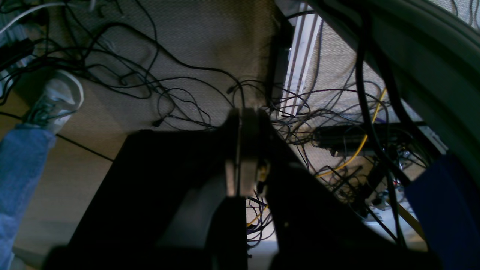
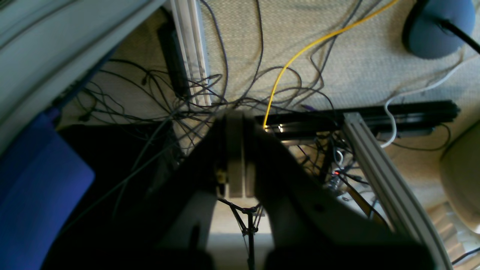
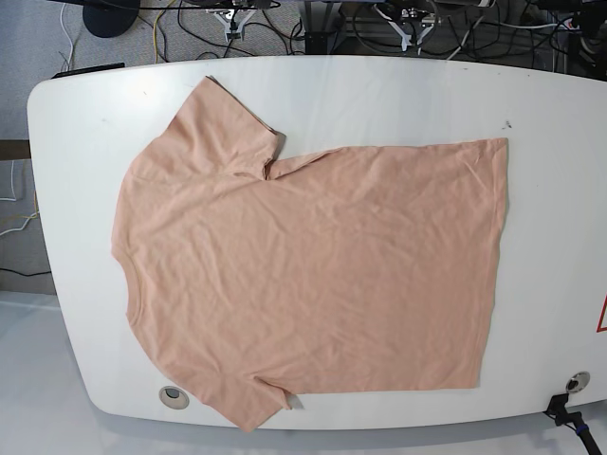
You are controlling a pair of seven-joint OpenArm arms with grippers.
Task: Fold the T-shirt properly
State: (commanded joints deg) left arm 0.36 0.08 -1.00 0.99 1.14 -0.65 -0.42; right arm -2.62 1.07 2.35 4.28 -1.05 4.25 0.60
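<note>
The peach T-shirt (image 3: 303, 265) lies flat and lightly wrinkled on the white table (image 3: 550, 114). Its collar is at the left and its hem at the right. One sleeve (image 3: 213, 123) points to the far left corner, the other (image 3: 242, 403) reaches the near edge. Both arms hang beyond the table's far edge, away from the shirt. My left gripper (image 1: 243, 112) is shut and empty above the cabled floor. My right gripper (image 2: 235, 114) is also shut and empty above the floor. In the base view only small white parts of them show, left (image 3: 408, 21) and right (image 3: 230, 17).
Tangled cables (image 1: 168, 93) cover the carpet beyond the table. A person's jeans leg and sneaker (image 1: 56, 99) stand at the left of the left wrist view. An aluminium frame bar (image 2: 378, 168) and a yellow cable (image 2: 300, 52) lie under my right gripper. A table grommet (image 3: 172, 396) sits near the lower sleeve.
</note>
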